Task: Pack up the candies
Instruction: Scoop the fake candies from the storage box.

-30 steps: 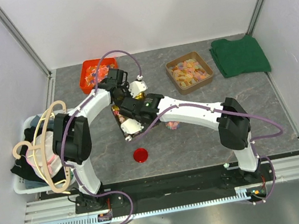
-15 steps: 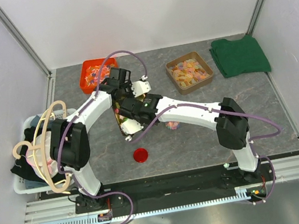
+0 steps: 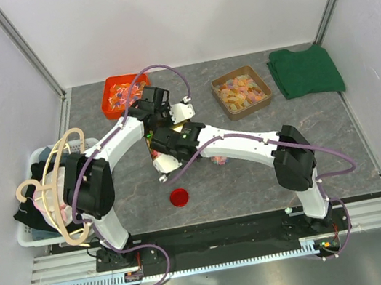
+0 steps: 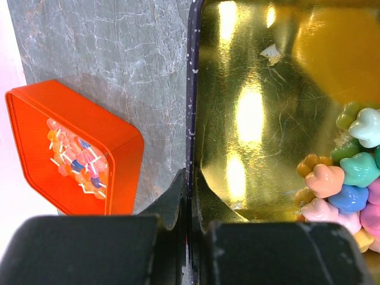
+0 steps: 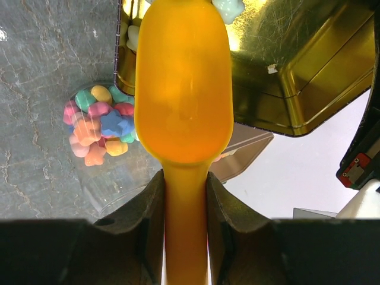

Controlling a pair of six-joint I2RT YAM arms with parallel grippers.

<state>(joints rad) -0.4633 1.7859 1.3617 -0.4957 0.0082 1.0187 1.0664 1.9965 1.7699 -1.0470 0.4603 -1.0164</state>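
Note:
The candies [image 4: 344, 178] lie heaped in one corner of a gold tin [image 4: 255, 89]. My left gripper [image 4: 190, 178] is shut on the tin's thin side wall, one finger inside and one outside. My right gripper [image 5: 184, 178] is shut on the handle of an orange scoop [image 5: 183, 89]. No candy shows on the scoop's bowl, which reaches over the tin's edge [image 5: 279, 65]. More candies [image 5: 98, 124] sit in a clear jar [image 5: 119, 184] beside the tin. In the top view both grippers [image 3: 160, 114] [image 3: 164, 149] meet left of centre, hiding most of the tin.
An orange-red tray [image 3: 117, 94] of wrapped sweets stands at the back left. A brown tray [image 3: 242, 92] of gummies and a green cloth [image 3: 305, 70] lie at the back right. A red lid [image 3: 179, 197] lies in front. A white basket [image 3: 34, 236] with clothes and hangers sits far left.
My left gripper has risen slightly with the tin's wall in it. The right arm has stayed almost still with the scoop.

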